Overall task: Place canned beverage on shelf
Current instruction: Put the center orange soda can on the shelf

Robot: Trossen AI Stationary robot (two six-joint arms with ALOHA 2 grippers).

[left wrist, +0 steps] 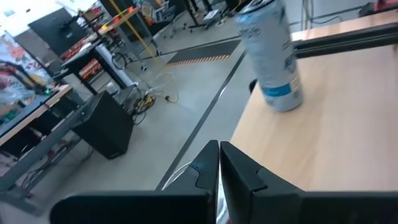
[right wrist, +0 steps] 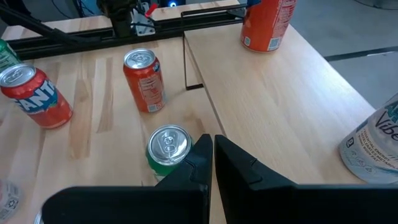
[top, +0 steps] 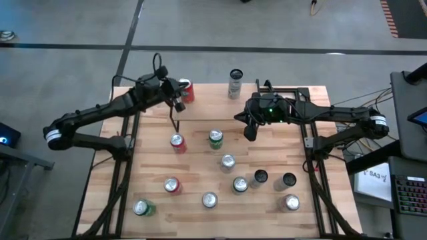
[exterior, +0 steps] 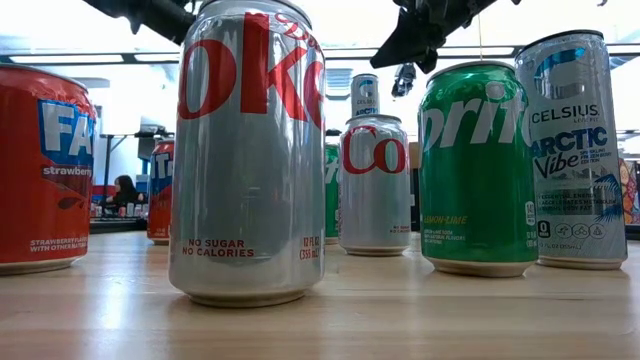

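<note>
The shelf (top: 213, 107) is a raised light-wood board at the table's far side; it also shows in the right wrist view (right wrist: 267, 93). An orange-red can (top: 186, 91) stands upright on its far left corner, and a tall white-and-blue can (top: 235, 83) stands on its far edge. My left gripper (top: 178, 100) is shut and empty, just beside the orange-red can; its wrist view (left wrist: 219, 163) looks along the board at the tall can (left wrist: 272, 56). My right gripper (top: 250, 131) is shut and empty, above the table near the shelf's near edge. In its wrist view (right wrist: 211, 155) it stands by a green can (right wrist: 168, 148).
Several more cans stand upright on the tabletop nearer than the shelf, among them a red one (top: 177, 142), a green one (top: 215, 139) and a silver one (top: 227, 162). Black frame rails (top: 310, 143) run along the table's left and right sides. A black shelf leg (right wrist: 186, 68) stands at the board's corner.
</note>
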